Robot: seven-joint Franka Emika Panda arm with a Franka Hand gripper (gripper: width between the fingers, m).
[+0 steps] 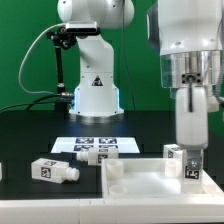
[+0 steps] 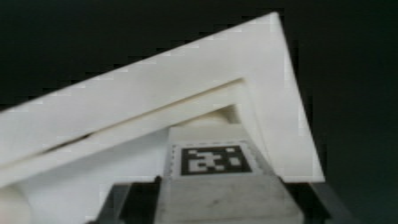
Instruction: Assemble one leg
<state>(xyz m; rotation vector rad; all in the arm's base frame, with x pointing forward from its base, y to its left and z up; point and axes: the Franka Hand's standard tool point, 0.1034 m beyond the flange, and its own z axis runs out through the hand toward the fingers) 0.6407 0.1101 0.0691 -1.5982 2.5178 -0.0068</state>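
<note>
In the exterior view, the square panel (image 1: 150, 182) lies nearest; the gripper (image 1: 190, 150) pinches the leg (image 1: 190, 163) upright over its corner. In the wrist view, the leg (image 2: 217, 160) sits directly under the claw and should stay vertical above the panel corner (image 2: 267, 60) before pressing.

leg (image 1: 193, 167) (image 2: 215, 172) | white tagged block | upright | at panel corner | held

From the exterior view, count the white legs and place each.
4: one leg lies toward the exterior view's left, another by the marker board, a third behind the panel's right side, a fourth in the gripper. More may be hidden.
</note>
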